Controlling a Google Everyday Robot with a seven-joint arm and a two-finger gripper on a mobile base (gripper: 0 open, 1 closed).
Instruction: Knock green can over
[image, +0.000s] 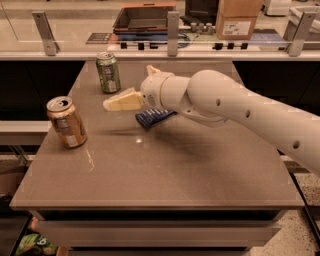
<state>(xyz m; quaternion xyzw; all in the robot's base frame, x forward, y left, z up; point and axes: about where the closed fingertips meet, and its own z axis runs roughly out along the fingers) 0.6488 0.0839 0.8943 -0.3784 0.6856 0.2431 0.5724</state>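
The green can (108, 73) stands upright at the far left of the grey table (165, 170); it has a silver top and a pale patch near its base. My gripper (128, 86) hovers above the table just right of the can and a little nearer the camera. It is open and empty. One cream finger (122, 100) points left toward the can, with a small gap between its tip and the can. The other finger (151, 70) sticks up behind the wrist. My white arm (240, 112) reaches in from the right.
An orange-gold can (66, 121) stands upright near the table's left edge. A blue packet (154, 118) lies under my wrist. A counter with posts, a tray (142, 17) and a cardboard box (238, 19) runs behind the table.
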